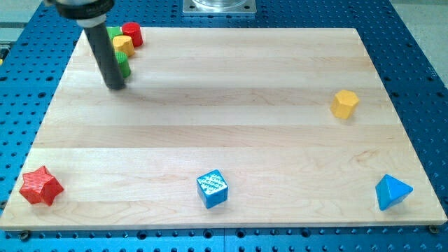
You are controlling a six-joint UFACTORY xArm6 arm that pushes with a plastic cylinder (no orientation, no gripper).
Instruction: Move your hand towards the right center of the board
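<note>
My dark rod comes down at the view's top left, and my tip (116, 86) rests on the wooden board (224, 119). It stands just left of and below a tight cluster of blocks: a red cylinder (132, 33), a yellow block (123, 45) and green blocks (124, 66) partly hidden behind the rod. A yellow block (344, 103) sits at the view's right, a little above the middle height. The right centre of the board lies far to the right of my tip.
A red star block (40, 186) lies at the bottom left. A blue cube (212, 189) sits at the bottom centre. A blue triangular block (392, 192) lies at the bottom right. A blue perforated table surrounds the board.
</note>
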